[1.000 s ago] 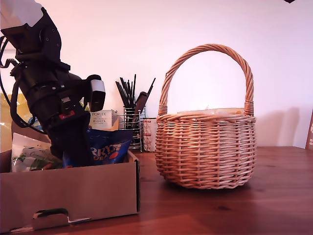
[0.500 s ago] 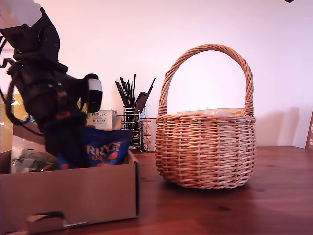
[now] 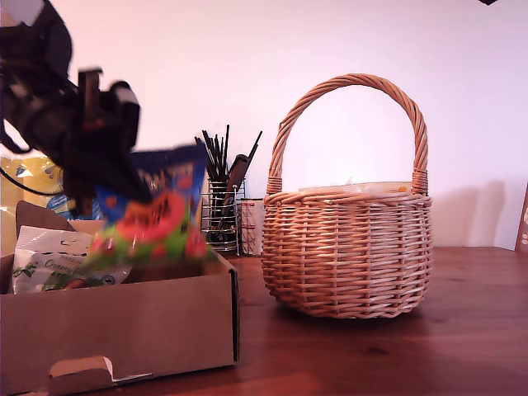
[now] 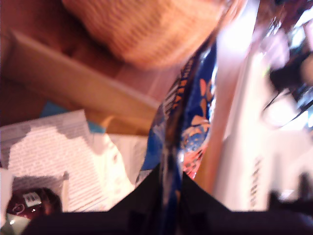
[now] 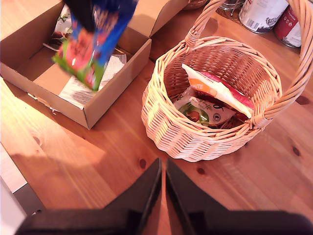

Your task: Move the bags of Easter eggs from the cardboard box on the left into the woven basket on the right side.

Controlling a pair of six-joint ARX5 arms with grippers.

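My first gripper (image 3: pixel 130 191) is shut on the top of a dark blue bag of Easter eggs (image 3: pixel 157 213) and holds it, blurred, above the cardboard box (image 3: pixel 124 330) at the exterior view's left. The first wrist view shows the blue bag (image 4: pixel 195 122) edge-on between the jaws of my first gripper (image 4: pixel 168 182). A white bag (image 3: pixel 45 256) lies in the box. The woven basket (image 3: pixel 346 256) stands to the exterior view's right of the box. From above, the basket (image 5: pixel 166 122) holds an orange-and-white bag (image 5: pixel 217 90) and a white-and-green one (image 5: pixel 200 112). My second gripper (image 5: pixel 163 166) hovers shut and empty above the table.
A wire holder of dark utensils (image 3: pixel 221 202) stands behind, between box and basket. Tins (image 5: pixel 257 12) sit beyond the basket. A yellow package (image 3: pixel 25 177) shows behind the box. White paper (image 5: pixel 83 90) lies on the box floor. Wooden table (image 3: pixel 371 355) extends to the exterior view's right.
My first gripper has lifted the blue bag up out of the box; the bag now hangs clear above the box's rim and looks blurred.
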